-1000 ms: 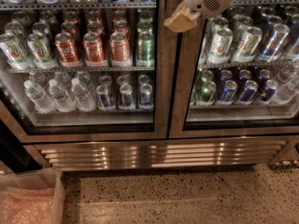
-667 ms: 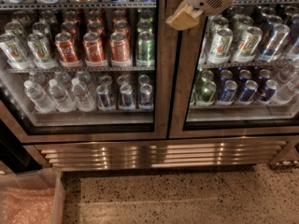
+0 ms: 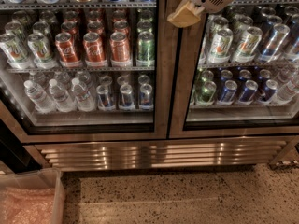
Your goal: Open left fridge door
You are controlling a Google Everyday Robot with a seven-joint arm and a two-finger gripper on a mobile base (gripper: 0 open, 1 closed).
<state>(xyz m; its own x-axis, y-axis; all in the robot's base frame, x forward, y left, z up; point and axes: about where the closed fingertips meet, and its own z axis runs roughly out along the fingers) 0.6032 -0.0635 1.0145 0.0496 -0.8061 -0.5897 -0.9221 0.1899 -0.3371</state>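
The robot's white-bodied gripper with a tan pad hangs at the top of the view, in front of the steel uprights where the two fridge doors meet. Its tan tip lies over the inner uprights of both doors, across the seam. Whether it touches the metal I cannot tell, and it is shut, but I cannot tell whether it is holding anything. The left fridge door, a tall glass pane in a brushed steel frame, stands to the left of the gripper and looks shut, its frame flush with its neighbour's. Through its glass I see a row of red cola cans on the middle shelf, with a single green can at the right end of that row. Clear plastic water bottles sit on the shelf below, beside small blue and silver cans. The matching right glass door shows green-and-white cans above and dark blue cans beneath. Under both doors runs a ribbed steel kick panel, and below that lies a speckled stone floor. In the bottom left corner stands a clear plastic bin holding something pale pink and crinkled.
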